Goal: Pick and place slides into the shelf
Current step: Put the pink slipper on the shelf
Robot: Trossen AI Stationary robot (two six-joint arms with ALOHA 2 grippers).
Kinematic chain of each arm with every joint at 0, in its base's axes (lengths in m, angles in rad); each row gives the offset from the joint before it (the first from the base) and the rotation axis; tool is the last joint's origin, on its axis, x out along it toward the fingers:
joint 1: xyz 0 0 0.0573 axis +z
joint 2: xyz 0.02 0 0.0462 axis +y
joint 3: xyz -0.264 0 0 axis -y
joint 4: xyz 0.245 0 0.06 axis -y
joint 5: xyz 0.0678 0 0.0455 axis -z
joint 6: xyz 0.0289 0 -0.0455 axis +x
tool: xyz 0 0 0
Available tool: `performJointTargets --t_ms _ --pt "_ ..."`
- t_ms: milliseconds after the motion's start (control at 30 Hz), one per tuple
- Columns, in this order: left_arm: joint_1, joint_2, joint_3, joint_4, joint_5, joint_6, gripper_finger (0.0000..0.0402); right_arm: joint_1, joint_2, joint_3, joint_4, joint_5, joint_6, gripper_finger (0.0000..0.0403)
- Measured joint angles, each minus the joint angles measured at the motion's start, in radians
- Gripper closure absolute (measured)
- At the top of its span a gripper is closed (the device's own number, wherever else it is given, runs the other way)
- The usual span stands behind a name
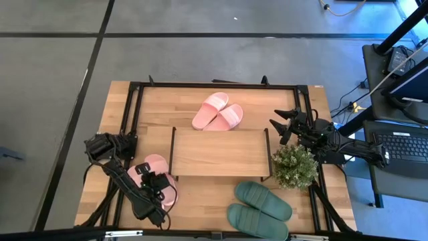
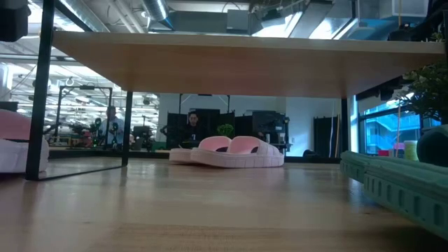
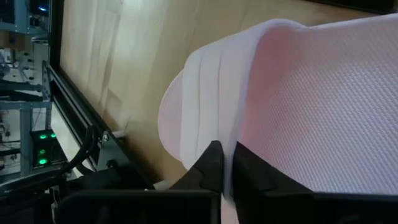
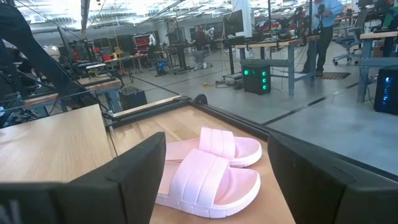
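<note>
Pink rubber fills the left gripper [image 3: 225, 163]: its fingers pinch the strap edge of a pink slide [image 1: 159, 179] left of the shelf [image 1: 219, 152]. Right gripper [image 1: 283, 124] hangs spread wide, near the far pink pair [image 1: 218, 112].

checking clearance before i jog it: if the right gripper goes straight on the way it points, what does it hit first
Most likely nothing close by: it points level and would pass over the pink slides behind the shelf, though depth is hard to judge.

Overhead view straight down, low view level under shelf [image 2: 210, 59], both showing pink slides [image 1: 218, 112].
</note>
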Motion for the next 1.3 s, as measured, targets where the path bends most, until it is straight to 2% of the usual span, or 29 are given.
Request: performJointTargets --t_ms 833,1033,1200,1300 --pt "0.000 0.000 0.000 -0.025 0.021 0.000 0.0398 0.000 0.000 0.000 0.000 0.000 0.000 0.0121" --pt "-0.003 -0.002 0.063 -0.095 0.034 0.009 0.0398 0.000 0.000 0.000 0.000 0.000 0.000 0.0121" --pt "-0.014 -0.043 0.105 -0.091 -0.041 0.028 0.0399 0.000 0.000 0.000 0.000 0.000 0.000 0.0121" --pt "-0.009 -0.056 0.116 -0.094 -0.048 0.030 0.0399 0.000 0.000 0.000 0.000 0.000 0.000 0.0121"
